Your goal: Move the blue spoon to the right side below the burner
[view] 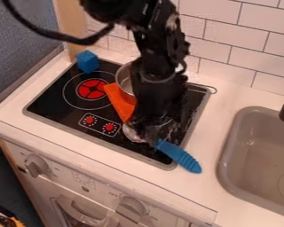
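Where the end effector (150,133) hangs, the blue spoon (180,157) lies at its tip.

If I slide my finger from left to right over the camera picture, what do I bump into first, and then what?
Blue block → orange thing → blue spoon handle → sink.

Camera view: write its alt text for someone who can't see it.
A black gripper is down at a blue-handled spoon, whose handle crosses the lower right corner of a black stove onto the counter. Behind are an orange cloth, a metal pot and a blue block; a sink is at right.
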Motion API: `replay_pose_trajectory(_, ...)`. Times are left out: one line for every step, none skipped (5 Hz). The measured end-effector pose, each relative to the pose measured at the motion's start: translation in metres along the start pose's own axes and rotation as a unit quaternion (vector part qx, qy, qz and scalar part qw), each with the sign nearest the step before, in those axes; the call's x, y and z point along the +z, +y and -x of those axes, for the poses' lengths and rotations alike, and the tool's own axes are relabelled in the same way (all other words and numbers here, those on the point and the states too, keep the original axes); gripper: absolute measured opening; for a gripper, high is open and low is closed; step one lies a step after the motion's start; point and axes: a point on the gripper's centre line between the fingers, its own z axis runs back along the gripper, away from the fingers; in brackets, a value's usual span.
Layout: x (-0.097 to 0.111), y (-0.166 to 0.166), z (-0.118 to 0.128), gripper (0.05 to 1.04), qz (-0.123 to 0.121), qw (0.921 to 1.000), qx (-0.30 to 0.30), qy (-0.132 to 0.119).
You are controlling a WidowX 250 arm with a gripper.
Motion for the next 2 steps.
replay_pose_trajectory(0.034, 0.002, 0.001, 1.0, 0.022, 0.9998, -0.002, -0.002)
replay_pose_trajectory(0.052, 0.001, 0.002, 1.0, 0.029, 0.9993, -0.018, -0.017)
